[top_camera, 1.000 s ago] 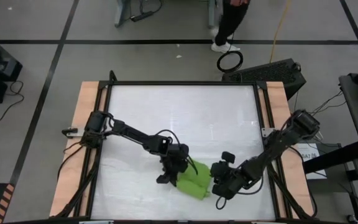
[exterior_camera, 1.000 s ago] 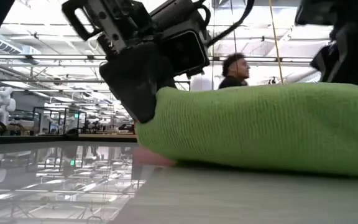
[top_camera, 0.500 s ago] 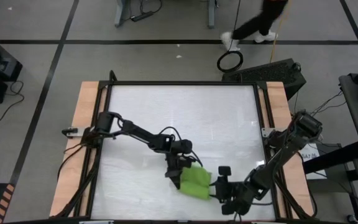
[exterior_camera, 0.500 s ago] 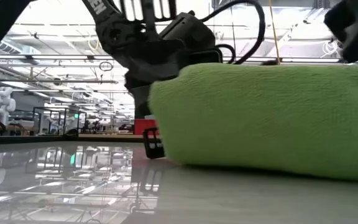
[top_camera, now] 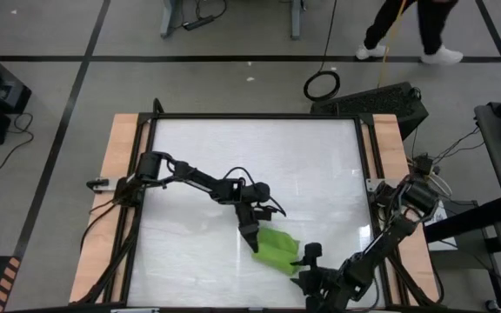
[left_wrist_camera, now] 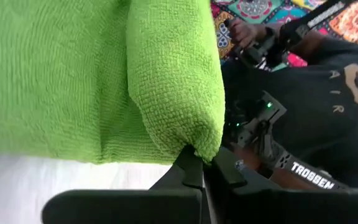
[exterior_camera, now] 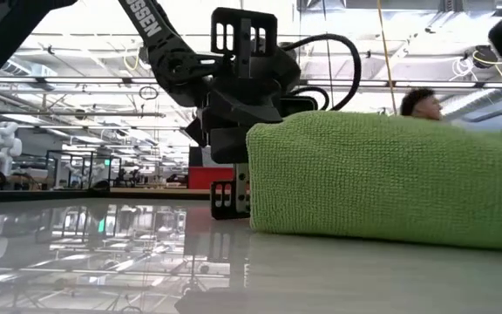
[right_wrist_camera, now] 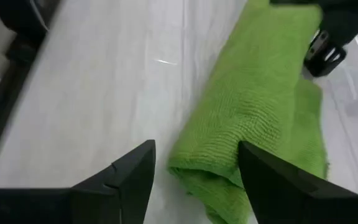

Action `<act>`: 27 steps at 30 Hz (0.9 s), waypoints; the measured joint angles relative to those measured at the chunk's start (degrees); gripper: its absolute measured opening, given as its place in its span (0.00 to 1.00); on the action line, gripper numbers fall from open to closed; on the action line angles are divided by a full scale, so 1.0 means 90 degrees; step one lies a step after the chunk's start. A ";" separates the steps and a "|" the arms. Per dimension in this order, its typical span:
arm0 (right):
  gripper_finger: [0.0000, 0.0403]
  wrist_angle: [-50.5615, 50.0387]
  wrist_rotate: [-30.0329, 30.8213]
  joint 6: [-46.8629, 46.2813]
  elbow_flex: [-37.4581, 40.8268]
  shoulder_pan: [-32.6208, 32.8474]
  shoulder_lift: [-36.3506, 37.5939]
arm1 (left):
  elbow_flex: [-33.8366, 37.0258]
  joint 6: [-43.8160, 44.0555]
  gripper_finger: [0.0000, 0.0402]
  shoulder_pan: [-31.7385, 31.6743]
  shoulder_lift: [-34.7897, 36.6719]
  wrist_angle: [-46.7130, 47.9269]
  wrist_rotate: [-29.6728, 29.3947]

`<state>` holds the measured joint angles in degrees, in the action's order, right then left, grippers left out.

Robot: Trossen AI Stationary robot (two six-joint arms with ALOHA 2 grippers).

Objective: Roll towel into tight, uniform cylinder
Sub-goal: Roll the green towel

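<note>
Rolled towel lies diagonally between the closed left tool and spread right tool.

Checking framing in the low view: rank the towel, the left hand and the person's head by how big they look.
1. towel, though nearest the camera
2. left hand
3. person's head, far off

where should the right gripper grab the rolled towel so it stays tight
A judgement: across the thick rolled end nearest the right gripper, one finger each side of the towel. The roll runs lengthwise away from the open fingers, and a loose flap trails along one side, so pinching over it may keep it wound. The left gripper is at the far end.
</note>
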<state>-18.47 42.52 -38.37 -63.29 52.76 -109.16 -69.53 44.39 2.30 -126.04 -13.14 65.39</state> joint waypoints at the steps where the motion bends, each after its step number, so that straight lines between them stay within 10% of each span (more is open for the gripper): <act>1: 0.55 0.0007 -0.0015 -0.0024 0.0000 -0.0021 -0.0088 | 0.0002 0.0042 0.00 -0.0019 0.0000 0.0007 0.0004; 13: 0.47 -0.0755 0.0020 -0.2244 -0.0008 -0.0176 -0.0527 | 0.0009 -0.0079 0.05 -0.0082 0.0006 0.0021 -0.0189; 23: 0.05 -0.0917 -0.0194 -0.3764 0.0005 -0.0141 -0.0427 | 0.0038 -0.1377 0.37 -0.0185 0.0341 -0.0230 -0.1112; 27: 0.04 -0.0946 -0.0462 -0.3953 0.0007 -0.0125 -0.0282 | 0.0050 -0.2151 0.42 -0.0302 0.0724 0.0032 -0.1550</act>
<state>-26.99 38.37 -73.94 -63.22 51.64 -111.70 -69.08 25.03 -0.42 -119.53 -12.85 51.44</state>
